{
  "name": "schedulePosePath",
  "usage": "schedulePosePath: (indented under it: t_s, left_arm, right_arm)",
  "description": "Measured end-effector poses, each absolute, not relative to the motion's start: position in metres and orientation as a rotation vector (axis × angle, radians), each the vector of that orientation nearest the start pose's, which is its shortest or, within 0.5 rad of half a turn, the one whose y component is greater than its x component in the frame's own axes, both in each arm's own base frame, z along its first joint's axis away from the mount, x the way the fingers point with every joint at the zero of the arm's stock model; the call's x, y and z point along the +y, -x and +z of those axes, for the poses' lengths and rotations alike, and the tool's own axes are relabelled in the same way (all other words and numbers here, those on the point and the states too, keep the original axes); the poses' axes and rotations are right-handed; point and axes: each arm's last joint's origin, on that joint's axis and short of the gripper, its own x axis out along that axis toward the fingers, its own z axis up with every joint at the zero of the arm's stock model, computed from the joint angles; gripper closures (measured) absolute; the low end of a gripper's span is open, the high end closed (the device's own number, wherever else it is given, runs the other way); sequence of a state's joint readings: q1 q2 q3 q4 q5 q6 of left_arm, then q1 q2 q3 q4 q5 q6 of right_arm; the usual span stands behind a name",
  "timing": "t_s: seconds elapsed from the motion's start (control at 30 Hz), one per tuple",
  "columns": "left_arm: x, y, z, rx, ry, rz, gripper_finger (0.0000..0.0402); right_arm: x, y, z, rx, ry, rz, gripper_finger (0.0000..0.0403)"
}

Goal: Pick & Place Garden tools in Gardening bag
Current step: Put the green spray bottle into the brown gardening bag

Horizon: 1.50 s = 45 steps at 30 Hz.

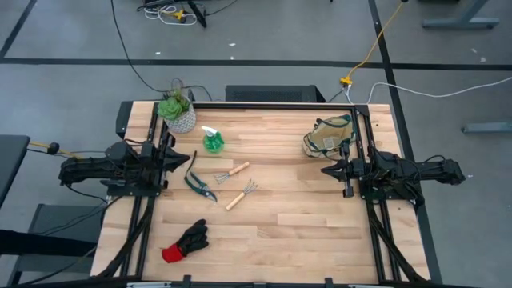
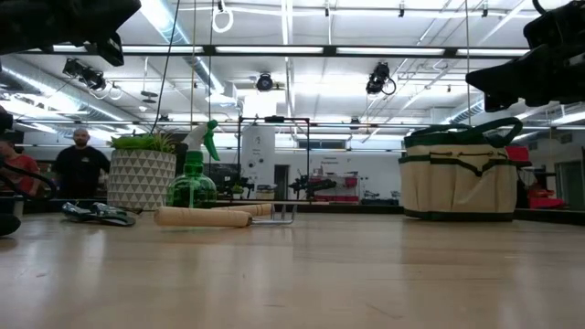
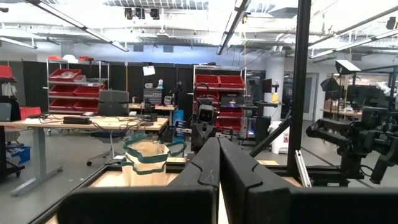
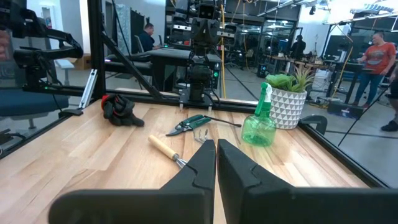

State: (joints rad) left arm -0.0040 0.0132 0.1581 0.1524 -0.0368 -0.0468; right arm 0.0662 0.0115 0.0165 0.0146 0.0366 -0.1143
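The garden tools lie on the wooden table: a green spray bottle [image 1: 212, 142] standing upright, dark-handled shears [image 1: 199, 185], two wooden-handled hand tools [image 1: 233, 172] [image 1: 241, 195], and a black glove with a red cuff [image 1: 185, 242] near the front edge. The beige gardening bag [image 1: 330, 136] with green trim stands at the far right, its mouth open upward. My left gripper [image 1: 174, 160] hovers shut at the table's left edge, above the surface. My right gripper [image 1: 325, 170] hovers shut at the right edge, just in front of the bag. Both hold nothing.
A leafy plant in a white patterned pot [image 1: 178, 114] stands at the far left, beside the spray bottle. Black frame rails [image 1: 362, 144] run along the table's sides. Bare wood lies in the middle and near right. People [image 2: 80, 164] stand in the room beyond.
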Motion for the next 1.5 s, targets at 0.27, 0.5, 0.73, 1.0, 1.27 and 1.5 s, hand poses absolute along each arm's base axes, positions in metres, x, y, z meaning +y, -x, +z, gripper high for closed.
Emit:
schedulePosePath:
  t_s: [0.27,0.5,0.73,1.0,1.27,1.5]
  left_arm:
    - [0.001,-0.082,0.230,-0.299,0.129,0.014,0.0399]
    - [0.001,-0.082,0.231,-0.306,0.179,0.018,0.0400]
    - [0.001,-0.082,0.231,-0.306,0.179,0.018,0.0400]
    - [0.001,-0.080,0.248,-0.289,0.157,0.022,0.0401]
    - [0.001,-0.086,0.285,-0.193,0.105,0.025,0.0401]
    - [0.001,-0.094,0.318,-0.181,0.069,0.023,0.0400]
  right_arm:
    - [0.005,-0.097,0.170,-0.021,0.113,0.029,0.0382]
    - [0.005,-0.097,0.170,-0.021,0.113,0.029,0.0382]
    - [0.005,-0.097,0.170,-0.021,0.113,0.029,0.0382]
    - [0.005,-0.097,0.170,-0.022,0.113,0.029,0.0382]
    - [0.005,-0.097,0.170,-0.021,0.113,0.029,0.0382]
    - [0.005,-0.097,0.170,-0.021,0.113,0.029,0.0382]
